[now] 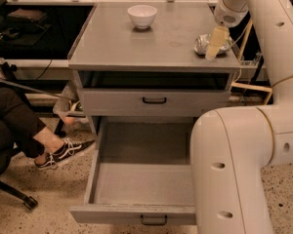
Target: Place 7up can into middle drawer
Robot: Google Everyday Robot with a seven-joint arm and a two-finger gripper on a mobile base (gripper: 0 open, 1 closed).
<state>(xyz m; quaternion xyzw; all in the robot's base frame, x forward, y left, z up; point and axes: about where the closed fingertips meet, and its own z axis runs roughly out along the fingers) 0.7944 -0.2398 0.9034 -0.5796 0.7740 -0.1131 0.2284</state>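
The 7up can (203, 44), a dented silver can, lies on its side at the right end of the grey cabinet top (136, 45). My gripper (216, 45), with pale yellow fingers (216, 39) pointing down, hangs at the can's right part and partly covers it. The middle drawer (141, 182), the lowest and deepest grey tray with a small black handle (153, 222), is pulled fully out and holds nothing. My large white arm (244, 160) covers the drawer's right side.
A white bowl (142, 15) stands at the back centre of the top. A shallower shut drawer (154, 101) with a black handle sits above the open one. A seated person's leg and shoe (56, 152) are at the left on the floor.
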